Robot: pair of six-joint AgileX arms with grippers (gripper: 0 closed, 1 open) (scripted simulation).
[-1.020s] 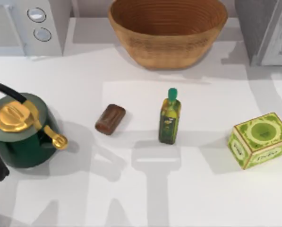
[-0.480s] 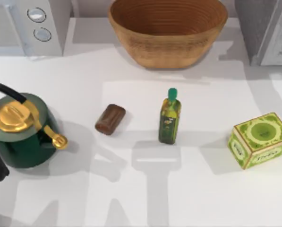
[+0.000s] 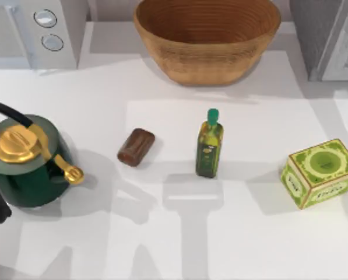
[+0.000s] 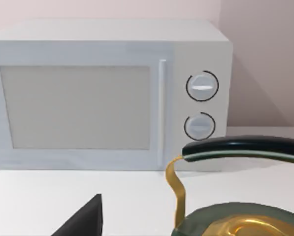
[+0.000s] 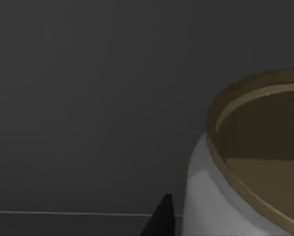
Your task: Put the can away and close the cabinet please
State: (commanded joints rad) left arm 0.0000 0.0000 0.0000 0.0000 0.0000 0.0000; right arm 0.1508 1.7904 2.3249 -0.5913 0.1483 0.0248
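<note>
Right wrist view shows the white round can with a gold rim (image 5: pixel 206 196) very close, with a plain dark grey wall (image 5: pixel 87 98) behind it. I think that wall is the inside of the big grey box-like cabinet with a pale door (image 3: pixel 316 35), which stands at the far right corner of the worktop. So the can looks like it is already in there, or almost. A dark tip of the right gripper (image 5: pixel 159 223) sits just beside the can, but I cannot tell if it is open, shut or holding the can. On the white worktop (image 3: pixel 249 233) nothing has moved in the last second. The small brown roll lying on its side (image 3: pixel 136 147), the green oil bottle (image 3: pixel 209 149) near the middle and the green box (image 3: pixel 319 172) by the right edge are all where they were. That tells me the work is going on at the cabinet, and closing the door comes next. The left gripper (image 4: pixel 85 219) is parked by the left edge, next to the dark green kettle with gold trim (image 3: pixel 28 160), facing the white microwave with two round knobs (image 4: pixel 107 93). I cannot tell its state either.
</note>
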